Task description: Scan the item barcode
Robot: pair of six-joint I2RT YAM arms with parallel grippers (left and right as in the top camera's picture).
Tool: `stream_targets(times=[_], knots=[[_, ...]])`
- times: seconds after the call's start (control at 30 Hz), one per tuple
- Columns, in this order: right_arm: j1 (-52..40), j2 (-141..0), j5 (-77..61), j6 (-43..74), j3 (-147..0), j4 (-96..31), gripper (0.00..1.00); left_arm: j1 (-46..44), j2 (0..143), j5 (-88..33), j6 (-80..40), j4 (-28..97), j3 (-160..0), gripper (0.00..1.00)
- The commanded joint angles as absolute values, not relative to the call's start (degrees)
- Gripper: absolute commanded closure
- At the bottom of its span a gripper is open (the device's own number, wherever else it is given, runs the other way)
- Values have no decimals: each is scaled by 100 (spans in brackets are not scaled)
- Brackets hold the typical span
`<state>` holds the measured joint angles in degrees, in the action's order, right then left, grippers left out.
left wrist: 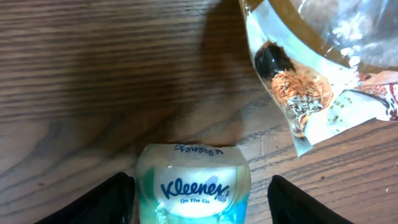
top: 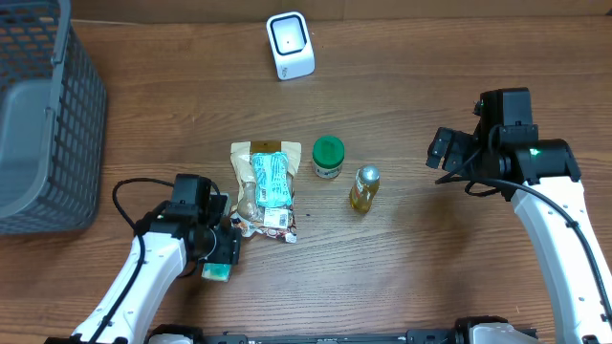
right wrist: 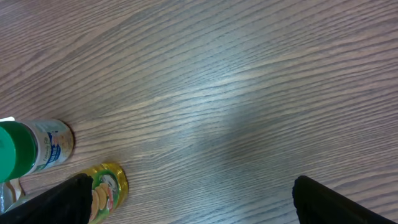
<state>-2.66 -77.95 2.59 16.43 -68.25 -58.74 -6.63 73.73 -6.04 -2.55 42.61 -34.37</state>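
the kleenex tissue pack (left wrist: 194, 186) lies on the worktop (left wrist: 93, 74) inside the left claw (left wrist: 200, 191), jaws parted, not touching. looks soft, light, slippery: pinch its 2 sides gently. right claw (right wrist: 189, 190) gapes wide, empty.

Soft, even light fills the overhead view, where the scanner (top: 290, 43) face shows a dark-rimmed window, while the left wrist view shows a broad dim shadow across the table (left wrist: 93, 74) and glare washing the slightly blurred tissue pack (left wrist: 193, 186), and the right wrist view carries a pale sheen.
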Motion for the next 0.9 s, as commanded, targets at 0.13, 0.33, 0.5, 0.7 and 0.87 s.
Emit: stream_targets(times=[0.13, 0.33, 0.5, 0.7, 0.87], knots=[[-255, -7760, 311, 1610, -6945, -5863, 0, -639, 7435, -480, 51, 4047, -3378, 35], [-255, -7760, 311, 1610, -6945, -5863, 0, -639, 7824, -613, 172, 3894, -3378, 38], [-255, -7760, 311, 1610, -6945, -5863, 0, -639, 8173, -602, 172, 3699, -3378, 35], [-255, -7760, 311, 1610, -6945, -5863, 0, -628, 8259, -569, 145, 3706, -3422, 59], [-255, -7760, 311, 1610, -6945, -5863, 0, -622, 8256, -161, 126, 3811, -3758, 59]])
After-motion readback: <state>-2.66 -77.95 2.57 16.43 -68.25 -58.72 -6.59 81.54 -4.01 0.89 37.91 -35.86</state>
